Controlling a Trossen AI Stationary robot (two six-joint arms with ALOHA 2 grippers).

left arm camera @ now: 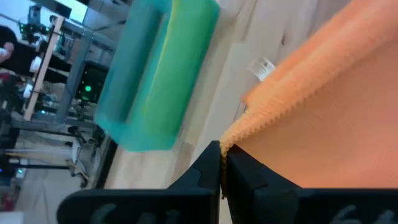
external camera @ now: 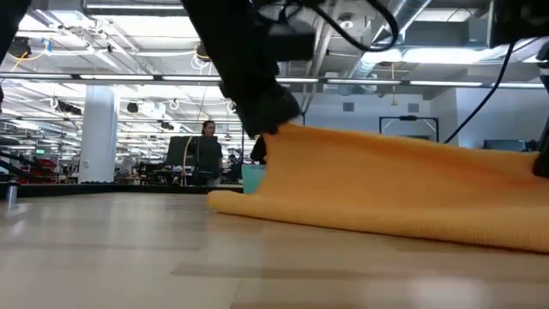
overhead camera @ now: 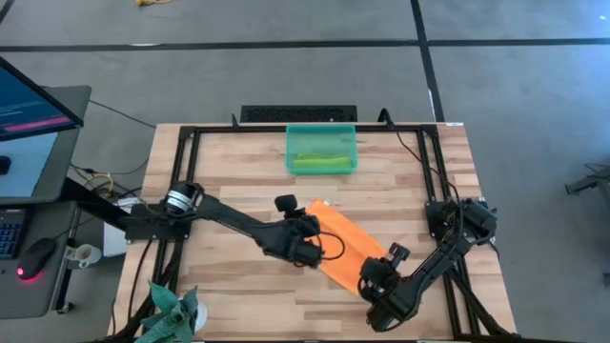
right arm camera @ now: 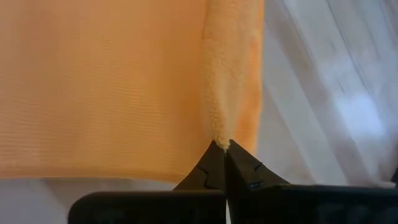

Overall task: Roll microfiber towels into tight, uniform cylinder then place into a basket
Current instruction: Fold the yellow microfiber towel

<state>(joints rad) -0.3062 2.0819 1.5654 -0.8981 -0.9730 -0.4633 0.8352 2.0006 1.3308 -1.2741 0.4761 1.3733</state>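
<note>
Cloth is pinched at both ends: the orange towel is stretched diagonally across the middle of the table, with one edge nipped by the left gripper, whose jaws are pressed together on it, and the opposite edge clamped the same way by the right gripper. In the low view the left-held side is seen lifted off the wood. The green towel is lying inside the basket at the table's far edge, well apart.
</note>
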